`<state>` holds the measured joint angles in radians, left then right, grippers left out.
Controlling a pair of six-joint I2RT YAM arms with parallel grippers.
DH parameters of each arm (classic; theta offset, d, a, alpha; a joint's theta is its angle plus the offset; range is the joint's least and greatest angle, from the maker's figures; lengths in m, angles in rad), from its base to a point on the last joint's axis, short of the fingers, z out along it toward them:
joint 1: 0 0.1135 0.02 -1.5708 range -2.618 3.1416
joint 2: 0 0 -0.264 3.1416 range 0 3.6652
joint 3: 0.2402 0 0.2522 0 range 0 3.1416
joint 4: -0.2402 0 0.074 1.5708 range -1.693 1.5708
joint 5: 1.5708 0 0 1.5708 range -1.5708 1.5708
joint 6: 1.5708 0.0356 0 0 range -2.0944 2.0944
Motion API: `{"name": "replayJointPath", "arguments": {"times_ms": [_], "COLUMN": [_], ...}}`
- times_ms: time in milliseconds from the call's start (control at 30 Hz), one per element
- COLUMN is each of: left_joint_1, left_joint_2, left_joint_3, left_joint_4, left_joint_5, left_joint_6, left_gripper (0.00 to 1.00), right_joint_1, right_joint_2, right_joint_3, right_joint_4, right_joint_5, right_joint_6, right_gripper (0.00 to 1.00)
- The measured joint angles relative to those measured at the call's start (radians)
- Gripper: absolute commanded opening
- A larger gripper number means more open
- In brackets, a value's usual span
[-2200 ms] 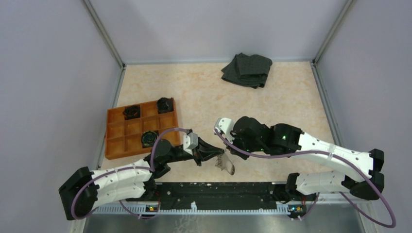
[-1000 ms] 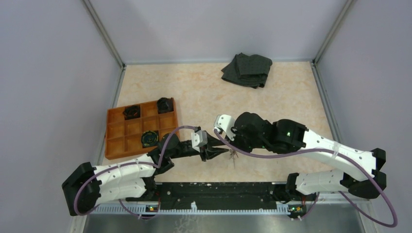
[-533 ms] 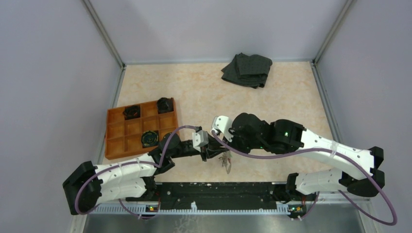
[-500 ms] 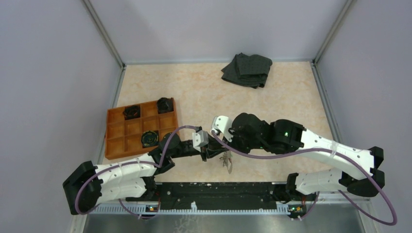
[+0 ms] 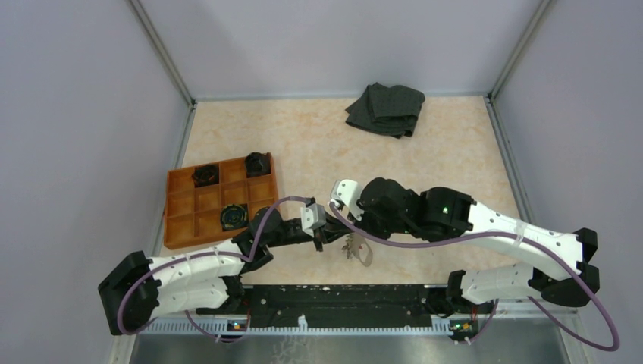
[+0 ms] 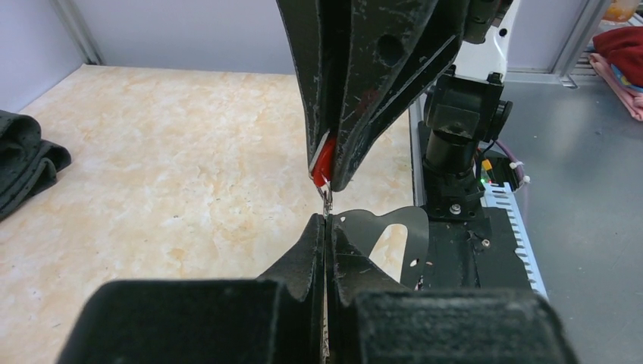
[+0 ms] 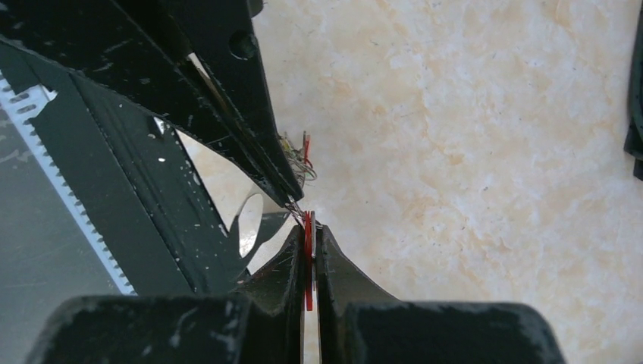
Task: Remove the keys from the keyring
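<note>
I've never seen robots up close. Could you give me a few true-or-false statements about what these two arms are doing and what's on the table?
1. The right end effector pinches a red-headed key. True.
2. The left end effector is wide open. False: its fingers are pressed shut.
3. The orange tray holds three black coiled objects. True.
4. The dark cloth lies inside the tray. False: it lies on the table near the far edge, apart from the tray.
5. The two end effectors are far apart. False: their tips almost meet.
</note>
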<state>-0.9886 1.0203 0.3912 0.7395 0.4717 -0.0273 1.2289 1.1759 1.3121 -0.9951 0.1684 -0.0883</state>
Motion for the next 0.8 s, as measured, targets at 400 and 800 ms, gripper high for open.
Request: {"name": "replayJointPath", "arguments": {"times_ms": [400,800], "left_joint_1": [-0.001,-0.001], "left_joint_2": [-0.050,-0.050], "left_joint_3": [-0.049,-0.064], "left_joint_4": [0.060,0.109], "left_joint_5": [-0.040,-0.047], "left_joint_6": [-0.049,-0.083], "left_gripper": [0.00,0.23], "right_joint_1": [0.002,0.005], "right_joint_2": [-0.005,-0.002], "right_joint_3": [-0.064,-0.071], "right_joint_4": [0.000,0.011], "right_joint_5": [0.075,0.104], "right_joint_6": [0.051,0.054], "right_gripper": [0.00,0.00]}}
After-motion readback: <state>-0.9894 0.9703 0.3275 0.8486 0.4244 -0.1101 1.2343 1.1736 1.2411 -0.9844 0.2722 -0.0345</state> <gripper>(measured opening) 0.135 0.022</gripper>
